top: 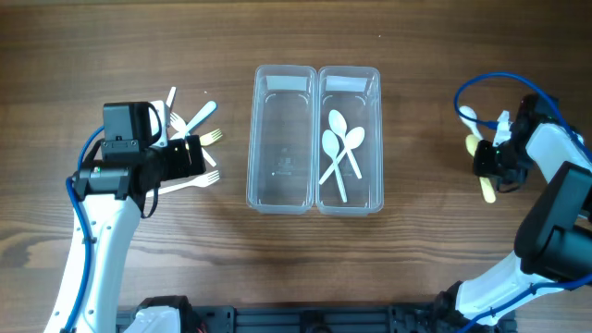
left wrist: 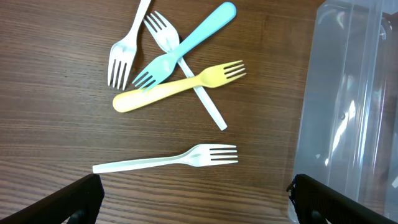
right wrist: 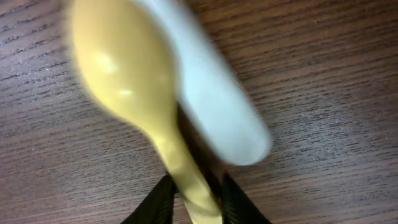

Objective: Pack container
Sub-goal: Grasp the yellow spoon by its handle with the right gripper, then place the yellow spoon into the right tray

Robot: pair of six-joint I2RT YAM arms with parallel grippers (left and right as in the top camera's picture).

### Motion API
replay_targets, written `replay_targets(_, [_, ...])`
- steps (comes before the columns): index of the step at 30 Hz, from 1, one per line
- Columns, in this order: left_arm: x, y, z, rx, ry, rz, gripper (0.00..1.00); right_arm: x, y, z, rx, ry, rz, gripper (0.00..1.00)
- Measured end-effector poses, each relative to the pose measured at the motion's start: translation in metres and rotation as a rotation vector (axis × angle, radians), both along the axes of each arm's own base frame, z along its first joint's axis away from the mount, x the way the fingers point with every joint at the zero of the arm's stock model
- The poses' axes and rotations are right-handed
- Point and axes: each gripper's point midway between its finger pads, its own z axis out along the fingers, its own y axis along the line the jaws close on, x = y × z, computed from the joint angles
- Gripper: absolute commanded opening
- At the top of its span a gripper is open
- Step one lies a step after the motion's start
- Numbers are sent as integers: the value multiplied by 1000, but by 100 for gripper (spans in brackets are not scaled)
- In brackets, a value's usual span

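Two clear containers sit side by side mid-table. The left one (top: 280,139) is empty and also shows in the left wrist view (left wrist: 354,93). The right one (top: 349,185) holds three white spoons (top: 338,148). My left gripper (top: 191,157) is open and empty (left wrist: 196,202), just below a lone white fork (left wrist: 168,160). Beyond it lie a yellow fork (left wrist: 180,84), a blue fork (left wrist: 186,43) and two white forks (left wrist: 124,50), crossed in a heap. My right gripper (top: 490,165) is closing on the handle of a yellow spoon (right wrist: 124,68) at the table's right; its fingers (right wrist: 196,202) are on either side of the handle.
A pale spoon (right wrist: 211,106) lies against the yellow spoon, blurred, and a white spoon (top: 469,115) shows by the right gripper. A blue cable (top: 481,88) loops above the right arm. Bare wood lies around the containers.
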Motion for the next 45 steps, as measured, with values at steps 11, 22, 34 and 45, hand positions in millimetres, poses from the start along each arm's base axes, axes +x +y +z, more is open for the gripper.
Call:
replay_targets(11, [0,0,0,0,0,0,100,14,35,5,59,4,-12,7])
replay_targets(22, [0,0,0,0,0,0,100,63,228,235,230,-661,440,6])
replay_targets(34, [0,0,0,0,0,0,100,64,306,139,294,-494,517,56])
replay_targets(45, [0,0,0,0,0,0,100,89,-27,176,-212,-615,-136,57])
